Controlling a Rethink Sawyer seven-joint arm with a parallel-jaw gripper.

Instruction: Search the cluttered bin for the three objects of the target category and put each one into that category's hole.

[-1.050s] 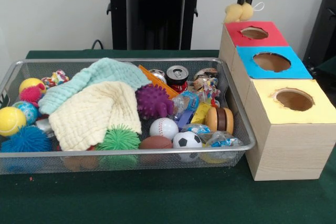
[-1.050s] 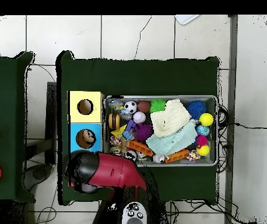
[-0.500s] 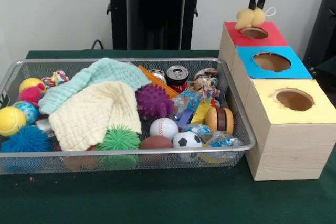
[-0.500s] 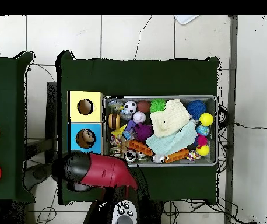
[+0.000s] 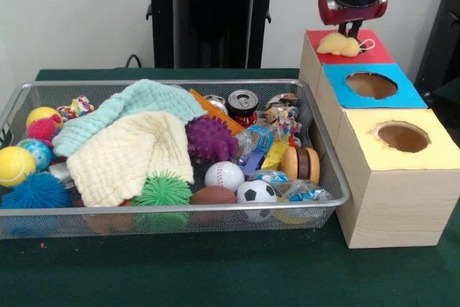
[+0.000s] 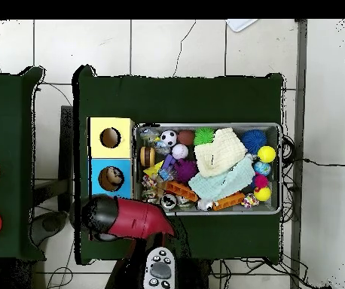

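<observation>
Fingers [image 5: 351, 31] closed on the yellow plush toy [image 5: 338, 44], lower than a half second ago; toy now rests on the red-topped box [image 5: 374, 52], over its hole; wire bin [image 5: 325, 150] clutter unchanged on the green tabletop [image 5: 215, 278]; overhead, red arm [image 6: 126, 218] covers that box.

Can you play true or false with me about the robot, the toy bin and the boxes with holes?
1. The gripper is right over the red box. True.
2. A yellow fuzzy toy sits on the yellow box. False: it is at the red box's hole, under the gripper.
3. A soccer ball lies in the bin. True.
4. The blue box is between the red and yellow ones. True.
5. The soda can is outside the bin. False: it is inside, near the far rim.
</observation>
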